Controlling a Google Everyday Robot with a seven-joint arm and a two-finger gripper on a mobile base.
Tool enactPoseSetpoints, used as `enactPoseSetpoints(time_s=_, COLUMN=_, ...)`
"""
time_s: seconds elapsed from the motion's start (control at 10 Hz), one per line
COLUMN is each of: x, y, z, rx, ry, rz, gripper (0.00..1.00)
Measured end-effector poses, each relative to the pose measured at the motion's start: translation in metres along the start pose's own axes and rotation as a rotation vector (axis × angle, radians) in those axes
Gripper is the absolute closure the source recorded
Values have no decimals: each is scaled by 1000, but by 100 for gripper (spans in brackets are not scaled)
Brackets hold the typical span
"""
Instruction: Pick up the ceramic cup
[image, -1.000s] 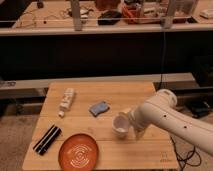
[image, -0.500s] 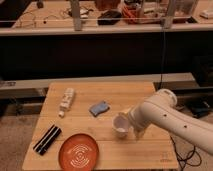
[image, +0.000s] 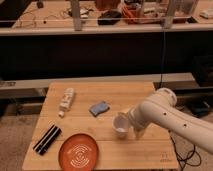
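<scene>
Wooden surface (image: 155, 150) stood before dark shelving, carrying bottle (image: 66, 100), blue sponge (image: 99, 108), black bar (image: 47, 139), orange plate (image: 79, 151). Nothing had visibly changed over the last second: arm and cup (image: 120, 125) held same places, so gripper was holding still, lift not begun. Cup sat right of centre on surface, right of sponge and plate. End effector (image: 133, 129) was low at cup's right side, touching or just beside it; how far open, or whether gripping, could not be told.
</scene>
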Motion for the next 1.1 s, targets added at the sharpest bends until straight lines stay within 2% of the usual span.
enactPoseSetpoints(time_s=1.1, x=3, y=-2, z=4, rx=-16, ry=-27, rz=-25, gripper=20)
